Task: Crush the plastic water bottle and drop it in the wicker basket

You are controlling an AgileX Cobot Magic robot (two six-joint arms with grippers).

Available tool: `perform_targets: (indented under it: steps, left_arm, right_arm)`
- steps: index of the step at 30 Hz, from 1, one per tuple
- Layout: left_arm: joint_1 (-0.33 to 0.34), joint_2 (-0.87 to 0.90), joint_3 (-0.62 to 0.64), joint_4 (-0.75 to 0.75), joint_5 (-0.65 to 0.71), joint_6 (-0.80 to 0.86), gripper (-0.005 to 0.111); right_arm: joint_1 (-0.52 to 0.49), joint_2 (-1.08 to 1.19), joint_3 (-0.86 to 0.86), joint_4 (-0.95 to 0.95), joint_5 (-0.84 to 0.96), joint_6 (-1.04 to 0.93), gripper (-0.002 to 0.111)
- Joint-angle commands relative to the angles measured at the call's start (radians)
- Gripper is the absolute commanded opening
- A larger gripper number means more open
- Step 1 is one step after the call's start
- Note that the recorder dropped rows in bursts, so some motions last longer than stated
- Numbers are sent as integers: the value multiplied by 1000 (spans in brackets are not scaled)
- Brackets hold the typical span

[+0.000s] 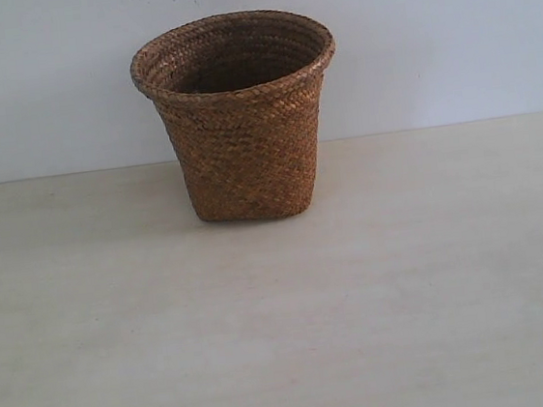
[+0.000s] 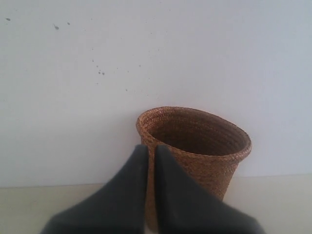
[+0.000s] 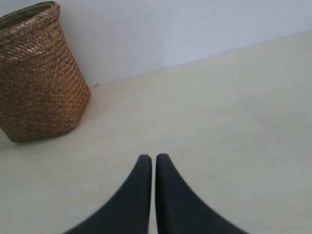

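1. The bench [image 1: 286, 338] is pale, cream and matte. It meets a plain white wall [image 1: 45, 81] flecked with a few dark specks.
2. The wicker basket [image 1: 242, 138] stands upright on the bench, close to the wall.
3. The left fingers [image 2: 122, 200] are clenched on nothing, just before the basket's rim. The right fingers [image 3: 131, 200] are likewise pressed together and empty, over bare bench.

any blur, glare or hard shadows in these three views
Exterior view: flat, soft light, no glare, only a faint shadow beside the wicker basket. Left wrist view: left gripper looks soft-edged, basket rim sharper. Right wrist view: weave crisp, right gripper slightly blurred.
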Motion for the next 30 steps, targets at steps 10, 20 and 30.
perform_targets:
  steps: [10, 20, 30]
  left_arm:
    - [-1, -4, 4, -9, -8, -4, 4]
    - [-1, -24, 55, 24, -10, -73, 4]
    - [20, -26, 212, 1782, -46, -1826, 4]
  right_arm:
    - [-5, -4, 0, -2, 2, -1, 0]
    - [-5, -4, 0, -2, 2, -1, 0]
    - [-5, -4, 0, -7, 2, -1, 0]
